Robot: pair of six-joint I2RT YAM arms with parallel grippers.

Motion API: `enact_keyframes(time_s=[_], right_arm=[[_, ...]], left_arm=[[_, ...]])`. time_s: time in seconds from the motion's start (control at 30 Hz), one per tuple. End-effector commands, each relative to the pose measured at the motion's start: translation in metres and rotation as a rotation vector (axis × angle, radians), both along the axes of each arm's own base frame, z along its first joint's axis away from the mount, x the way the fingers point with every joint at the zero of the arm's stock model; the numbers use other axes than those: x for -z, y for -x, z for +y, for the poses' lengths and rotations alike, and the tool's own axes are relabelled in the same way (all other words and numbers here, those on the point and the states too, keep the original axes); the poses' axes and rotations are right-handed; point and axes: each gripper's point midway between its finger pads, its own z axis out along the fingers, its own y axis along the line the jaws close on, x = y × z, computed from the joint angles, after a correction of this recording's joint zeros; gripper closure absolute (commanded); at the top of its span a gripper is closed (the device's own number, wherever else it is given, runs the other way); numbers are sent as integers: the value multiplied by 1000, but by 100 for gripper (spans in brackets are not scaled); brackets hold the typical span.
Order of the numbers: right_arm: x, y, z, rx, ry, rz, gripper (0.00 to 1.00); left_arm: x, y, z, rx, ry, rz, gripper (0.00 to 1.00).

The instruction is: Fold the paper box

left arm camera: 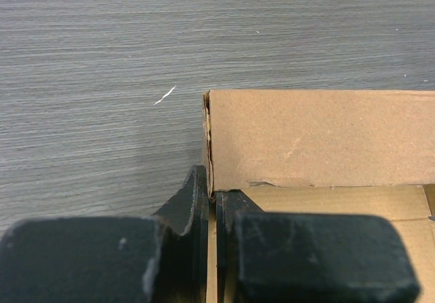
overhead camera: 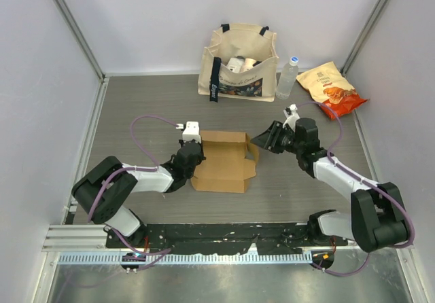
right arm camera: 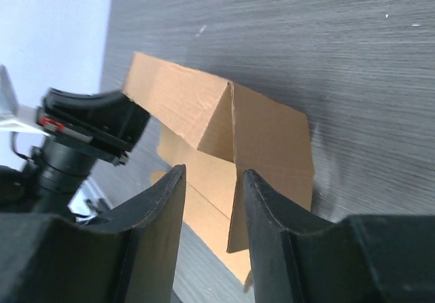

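The paper box [overhead camera: 223, 160], plain brown cardboard, lies at the table's middle with its far and side walls raised. My left gripper [overhead camera: 194, 155] is at the box's left edge. In the left wrist view its jaws [left arm camera: 212, 204] are pinched on the thin left wall of the box [left arm camera: 319, 136], at the far left corner. My right gripper [overhead camera: 262, 141] is open at the box's right side. In the right wrist view its fingers [right arm camera: 212, 181] stand apart, with the upright right flap of the box [right arm camera: 272, 140] just ahead of the right finger, not gripped.
A beige printed tote bag [overhead camera: 238, 62] stands at the back, with a water bottle [overhead camera: 288, 77] and a yellow-orange snack packet [overhead camera: 332, 89] to its right. The enclosure's walls rise on the left, right and back. My left arm's wrist [right arm camera: 88, 123] shows in the right wrist view.
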Motion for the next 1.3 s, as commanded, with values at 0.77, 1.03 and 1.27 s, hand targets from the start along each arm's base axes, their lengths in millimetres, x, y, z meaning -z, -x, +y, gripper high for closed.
enact_keyframes(time_s=[0.77,1.03,1.27], right_arm=[[20,-1,18,-84,-56,25,94],[-5,-6,39,-102,-233,-21,88],[-19,-12,44,-84,-322,-27,80]], left_arm=[[-26,-6,-9,3,78,-64,100],[-24,-6,-11,10,80,-58,100],[-16,-7,-8,-6,56,-48,100]])
